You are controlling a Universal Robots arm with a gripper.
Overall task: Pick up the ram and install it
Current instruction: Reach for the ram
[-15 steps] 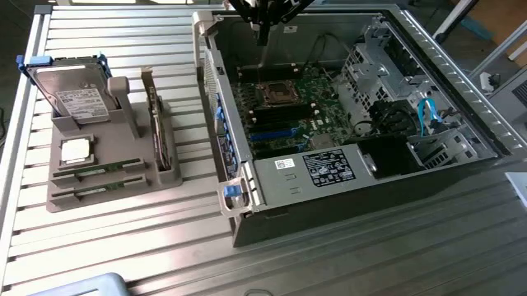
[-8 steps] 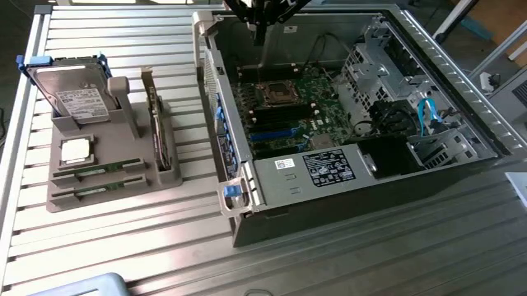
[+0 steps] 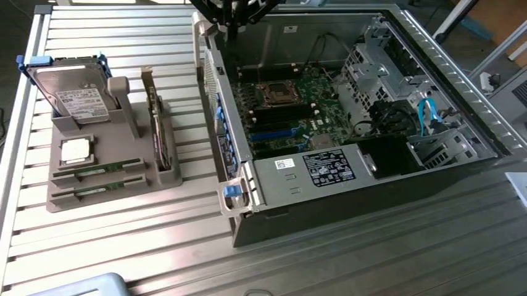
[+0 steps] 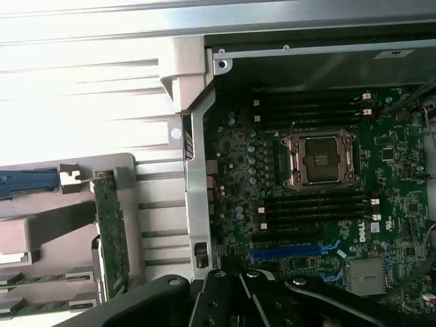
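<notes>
Two ram sticks lie flat in the front slots of a grey holder point(image 3: 62, 203) at the exterior view's left: one ram point(image 3: 99, 169) and a second ram point(image 3: 99, 188) just in front of it. In the wrist view their green edges show as ram point(image 4: 48, 279) and ram point(image 4: 41, 306). My black gripper point(image 3: 237, 15) hangs high over the back left corner of the open computer case point(image 3: 346, 197), far from the holder. Its fingers point(image 4: 218, 293) are shut with nothing between them. Below it lies the motherboard point(image 4: 402, 197) with black memory slots point(image 4: 313, 204) beside the open processor socket point(image 4: 320, 158).
The holder also carries a hard drive point(image 3: 74, 95), a square silver processor point(image 3: 76, 149) and an upright expansion card point(image 3: 157, 126). The case's left wall point(image 3: 216, 123) stands between holder and motherboard. A drive cage with blue cables point(image 3: 428, 117) fills the case's right side.
</notes>
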